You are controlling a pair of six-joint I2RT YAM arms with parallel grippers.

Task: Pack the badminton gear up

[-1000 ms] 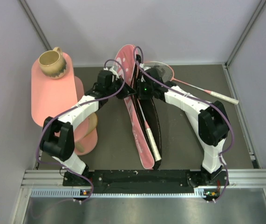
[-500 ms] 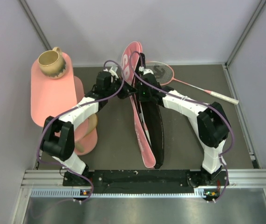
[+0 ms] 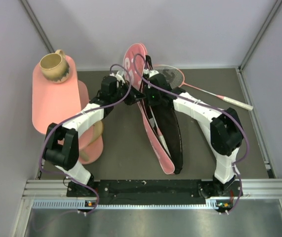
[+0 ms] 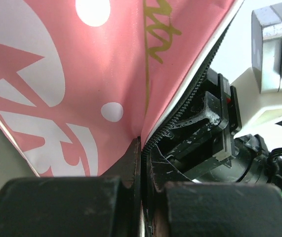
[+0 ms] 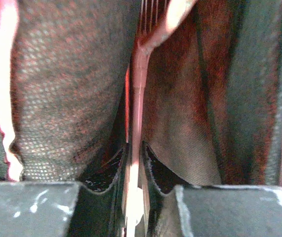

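I read left pincer (image 4: 141, 165) clamped on zipper edge of pink bag (image 4: 81, 74); flap rises directly above fingertips. Right pincer (image 5: 133, 170) clamped on shaft of pink racket (image 5: 140, 74), inside open bag, dark lining both sides of fingers. Second racket (image 3: 210, 93) on table, right of right pincer, handle well apart.
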